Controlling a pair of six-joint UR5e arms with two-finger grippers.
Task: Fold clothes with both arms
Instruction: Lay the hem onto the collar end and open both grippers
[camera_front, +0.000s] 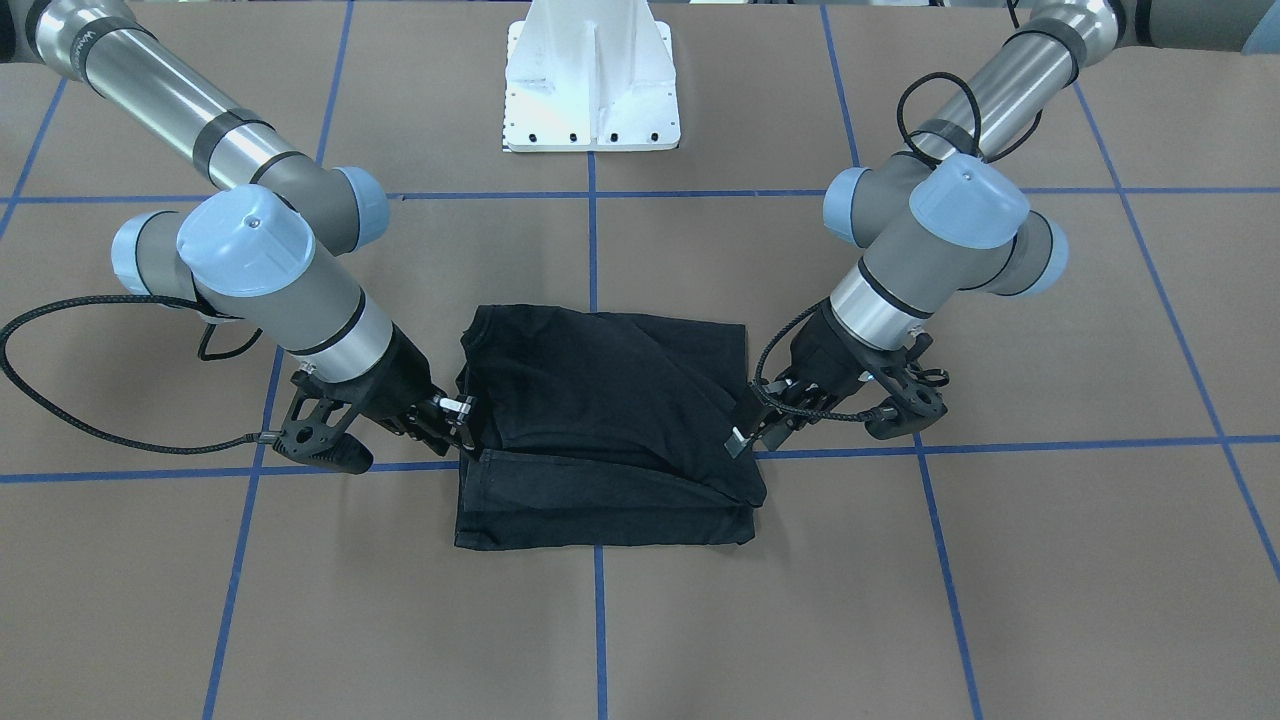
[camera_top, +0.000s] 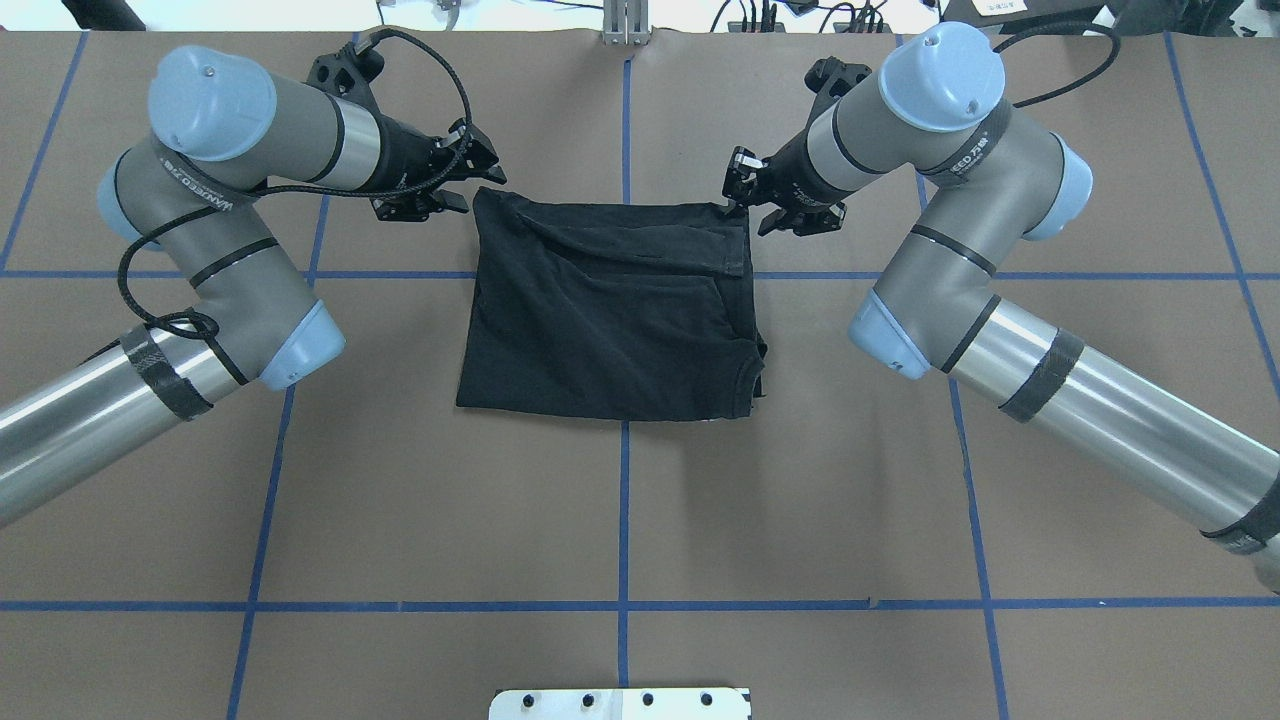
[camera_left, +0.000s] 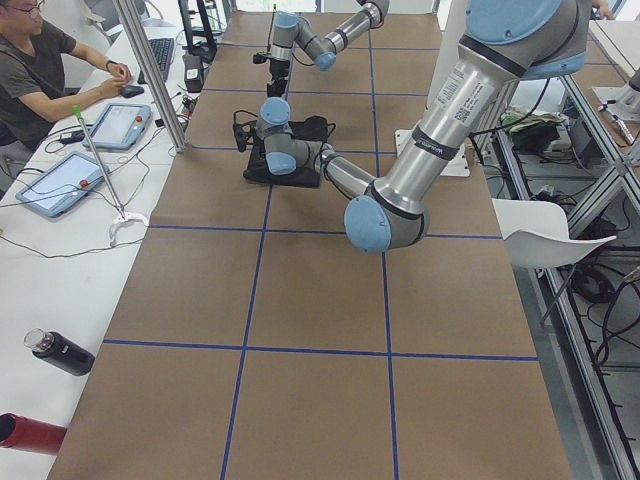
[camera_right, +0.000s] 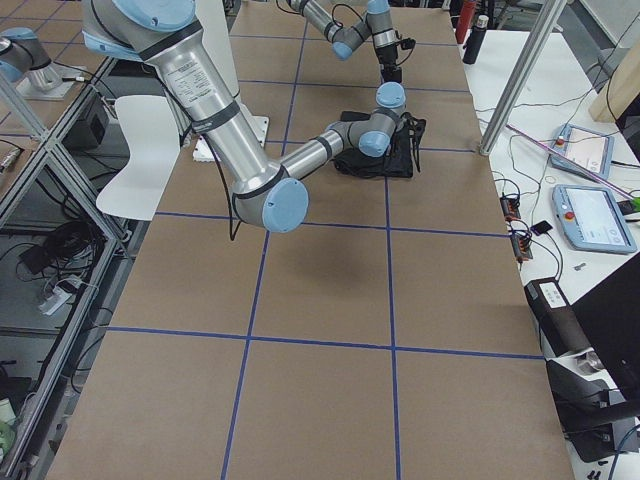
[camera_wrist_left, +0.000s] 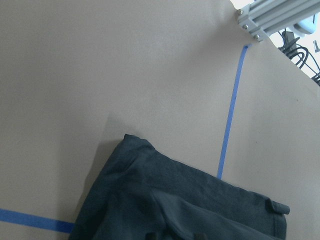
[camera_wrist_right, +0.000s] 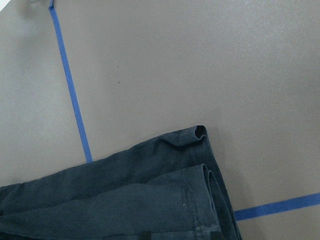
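Observation:
The black T-shirt (camera_top: 610, 320) lies folded into a rough rectangle on the brown table; only plain black cloth shows, with no print. It also shows in the front-facing view (camera_front: 600, 400). A folded band runs along its edge far from the robot. My left gripper (camera_top: 472, 182) hovers well above the shirt's far left corner, jaws apart, also seen in the front-facing view (camera_front: 748, 425). My right gripper (camera_top: 748, 192) hovers well above the far right corner, jaws apart, also seen there (camera_front: 465, 425). The wrist views show each corner (camera_wrist_left: 127, 140) (camera_wrist_right: 199, 132) lying flat.
The white pedestal base (camera_front: 592, 90) stands on the robot's side of the shirt. Blue tape lines (camera_top: 625, 500) grid the table. An operator (camera_left: 40, 60) sits at a side bench with tablets and bottles (camera_left: 60, 352). An aluminium post (camera_wrist_left: 265, 17) stands beyond the table's far edge.

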